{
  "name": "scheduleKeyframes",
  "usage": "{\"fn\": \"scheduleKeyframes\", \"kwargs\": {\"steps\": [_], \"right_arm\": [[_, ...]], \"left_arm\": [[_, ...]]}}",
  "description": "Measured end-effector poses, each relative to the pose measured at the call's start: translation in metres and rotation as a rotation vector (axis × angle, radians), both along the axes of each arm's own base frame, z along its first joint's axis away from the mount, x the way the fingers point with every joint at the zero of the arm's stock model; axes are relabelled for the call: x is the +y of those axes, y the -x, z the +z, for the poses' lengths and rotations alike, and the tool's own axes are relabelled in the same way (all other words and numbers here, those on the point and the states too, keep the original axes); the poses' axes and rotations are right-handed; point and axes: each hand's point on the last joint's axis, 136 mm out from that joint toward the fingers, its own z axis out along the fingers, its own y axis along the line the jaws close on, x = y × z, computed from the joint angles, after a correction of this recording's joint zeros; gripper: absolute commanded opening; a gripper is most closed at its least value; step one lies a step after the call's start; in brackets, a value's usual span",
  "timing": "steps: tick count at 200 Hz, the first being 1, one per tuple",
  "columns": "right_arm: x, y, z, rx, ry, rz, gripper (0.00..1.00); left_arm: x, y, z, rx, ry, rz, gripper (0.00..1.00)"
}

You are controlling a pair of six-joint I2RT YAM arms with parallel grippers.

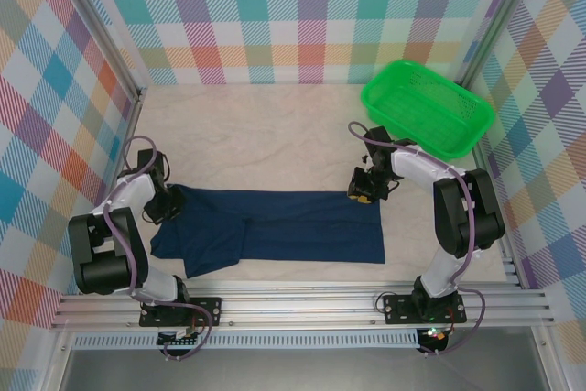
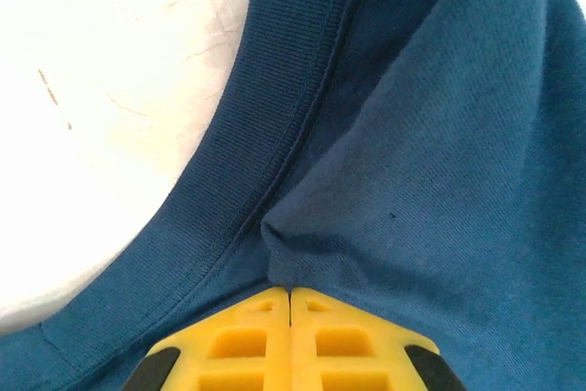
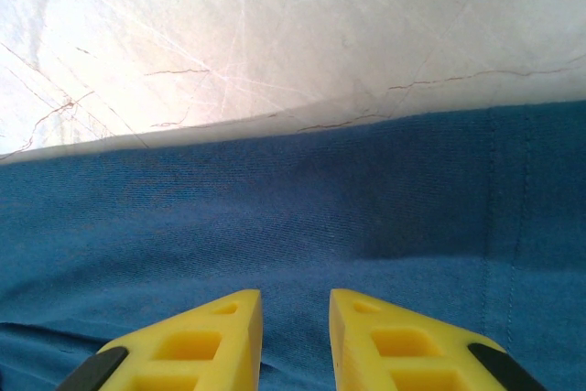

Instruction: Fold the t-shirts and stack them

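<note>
there, t-shirt (image 1: 275,226) lengthwise left-right, collar (image 2: 247,148) leftward

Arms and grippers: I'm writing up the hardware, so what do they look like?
Both the left arm and right arm have black joints, white link segments and purplish-grey cables. The left gripper and right gripper are yellow with cut-out pockets and black outer patches.

Legend: no legible text, label, brand, number or sign appears on the t-shirt (image 1: 293,226), the green basket (image 1: 368,98), the checked walls (image 1: 275,16) or the desk (image 1: 256,135).
</note>
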Motion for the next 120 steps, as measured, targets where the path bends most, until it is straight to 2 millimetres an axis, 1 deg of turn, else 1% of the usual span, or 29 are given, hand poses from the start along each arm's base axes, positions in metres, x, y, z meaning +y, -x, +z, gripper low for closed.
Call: {"fn": "scheduleKeyframes", "kwargs": {"steps": [18,36,51,71,89,120], "right_arm": [[0.0,0.0,0.0,0.0,0.0,0.0,0.27],[0.0,0.0,0.0,0.0,0.0,0.0,0.26],[0.0,0.0,0.0,0.0,0.0,0.0,0.26],[0.0,0.0,0.0,0.0,0.0,0.0,0.26],[0.0,0.0,0.0,0.0,0.0,0.0,0.26],[0.0,0.0,0.0,0.0,0.0,0.0,0.26]], "left_arm": [[0.0,-0.002,0.005,-0.002,0.003,0.016,0.0],[0.0,-0.006,0.013,-0.01,0.012,0.036,0.0],[0.001,-0.013,0.023,-0.019,0.017,0.053,0.0],[0.003,-0.027,0.035,-0.025,0.026,0.071,0.0],[0.004,-0.037,0.039,-0.012,0.04,0.083,0.0],[0.004,-0.049,0.039,0.032,0.064,0.101,0.0]]}}
